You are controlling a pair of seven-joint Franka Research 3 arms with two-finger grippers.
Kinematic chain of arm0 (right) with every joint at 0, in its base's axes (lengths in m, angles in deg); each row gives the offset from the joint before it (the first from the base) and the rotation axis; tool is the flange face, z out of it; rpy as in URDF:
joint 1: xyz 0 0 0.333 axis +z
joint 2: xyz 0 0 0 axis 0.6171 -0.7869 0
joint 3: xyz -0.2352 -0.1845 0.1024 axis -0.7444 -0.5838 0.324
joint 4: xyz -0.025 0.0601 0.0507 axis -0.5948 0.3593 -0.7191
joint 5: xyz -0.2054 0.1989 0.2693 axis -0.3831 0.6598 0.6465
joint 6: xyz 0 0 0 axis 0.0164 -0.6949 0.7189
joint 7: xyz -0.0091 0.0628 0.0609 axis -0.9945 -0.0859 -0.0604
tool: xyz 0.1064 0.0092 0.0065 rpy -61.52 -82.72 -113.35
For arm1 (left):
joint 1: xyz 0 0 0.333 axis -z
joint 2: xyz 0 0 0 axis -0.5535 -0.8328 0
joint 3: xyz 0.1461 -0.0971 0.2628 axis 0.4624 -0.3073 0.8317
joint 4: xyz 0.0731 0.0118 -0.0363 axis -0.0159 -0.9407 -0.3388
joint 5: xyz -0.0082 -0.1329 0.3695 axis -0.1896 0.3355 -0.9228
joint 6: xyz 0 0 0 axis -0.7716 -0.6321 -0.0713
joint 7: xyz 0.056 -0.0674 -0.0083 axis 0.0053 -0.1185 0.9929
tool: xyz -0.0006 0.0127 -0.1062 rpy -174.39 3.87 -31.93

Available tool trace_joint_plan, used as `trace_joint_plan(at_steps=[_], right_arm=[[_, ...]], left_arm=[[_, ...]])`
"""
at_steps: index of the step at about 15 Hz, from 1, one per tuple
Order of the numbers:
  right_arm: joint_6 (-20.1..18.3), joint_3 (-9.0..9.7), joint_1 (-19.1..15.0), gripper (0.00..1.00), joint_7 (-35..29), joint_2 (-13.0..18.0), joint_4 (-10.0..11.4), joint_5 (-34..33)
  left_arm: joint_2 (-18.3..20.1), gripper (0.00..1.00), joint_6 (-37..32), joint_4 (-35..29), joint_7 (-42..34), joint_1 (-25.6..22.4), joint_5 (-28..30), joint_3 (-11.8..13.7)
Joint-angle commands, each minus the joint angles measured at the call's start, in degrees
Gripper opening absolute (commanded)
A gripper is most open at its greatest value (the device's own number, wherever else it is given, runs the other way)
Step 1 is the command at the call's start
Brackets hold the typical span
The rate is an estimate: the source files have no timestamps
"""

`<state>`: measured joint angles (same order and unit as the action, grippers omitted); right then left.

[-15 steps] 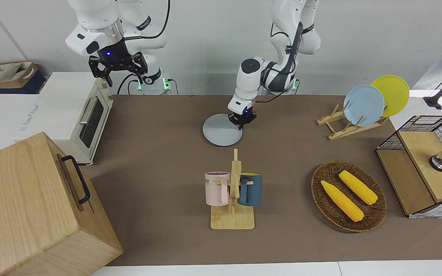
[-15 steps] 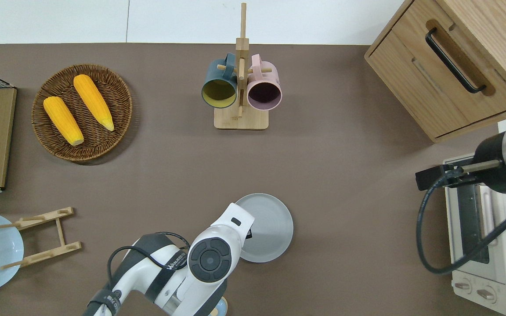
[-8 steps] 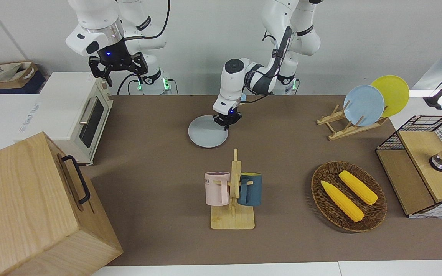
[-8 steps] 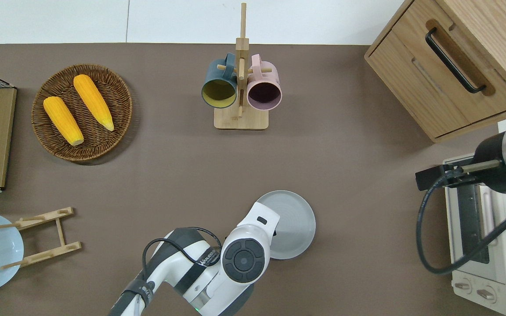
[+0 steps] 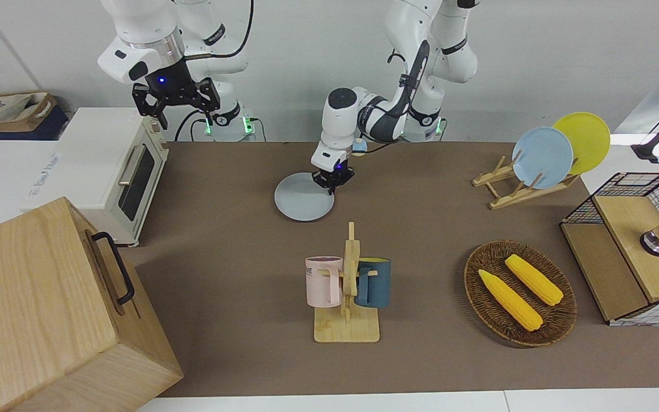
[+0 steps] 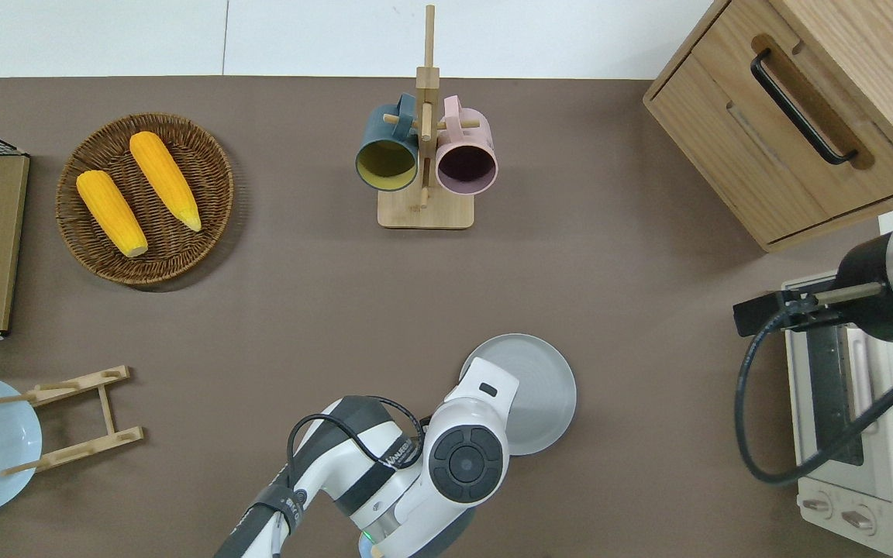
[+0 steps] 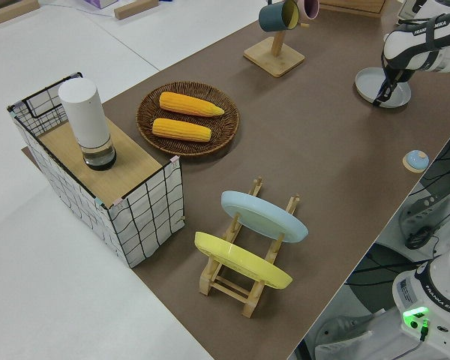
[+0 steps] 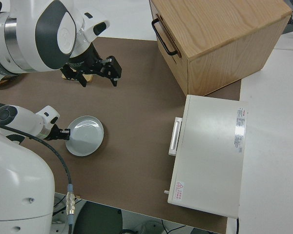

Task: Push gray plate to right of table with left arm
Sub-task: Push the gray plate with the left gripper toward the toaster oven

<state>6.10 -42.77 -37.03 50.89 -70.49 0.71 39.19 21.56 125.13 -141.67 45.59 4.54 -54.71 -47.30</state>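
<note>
— The left gripper (image 5: pixel 329 182): how do its fingers stand?
— Shut; it sits low at the gray plate's (image 5: pixel 302 198) rim.
— And the plate?
— Flat on the table (image 5: pixel 238 240), mid-length, near the robots' edge. The right arm is parked.

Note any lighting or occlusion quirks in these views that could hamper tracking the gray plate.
Front view: even light, the gray plate in full view, the left tool at its rim. Overhead view: the left arm covers part of the plate; soft shadow at the basket. Left side view: the plate sits small near the frame edge.
</note>
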Motion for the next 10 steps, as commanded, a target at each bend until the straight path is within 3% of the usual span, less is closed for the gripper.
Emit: trace_joint_plan(at_steps=[1,3,5,10], right_arm=[[-0.7,0.85,-1.2,0.983,0.0,0.4,-0.2,0.6],[-0.7,0.76,-1.2,0.983,0.0,0.4,-0.2,0.6],[-0.7,0.76,-1.2,0.983,-0.1,0.4,-0.2,0.6],[-0.7,0.85,-1.2,0.983,0.0,0.4,-0.2,0.6]], left_arm=[[-6.6,0.39,1.8,3.1,2.3,1.8,-1.1,0.3],[-6.3,0.73,1.2,3.5,2.2,1.8,-1.1,0.4],[-5.9,0.99,-0.5,5.3,1.6,1.4,-1.1,0.8],[-4.9,0.99,-8.9,9.7,0.4,0.9,-1.1,1.1]])
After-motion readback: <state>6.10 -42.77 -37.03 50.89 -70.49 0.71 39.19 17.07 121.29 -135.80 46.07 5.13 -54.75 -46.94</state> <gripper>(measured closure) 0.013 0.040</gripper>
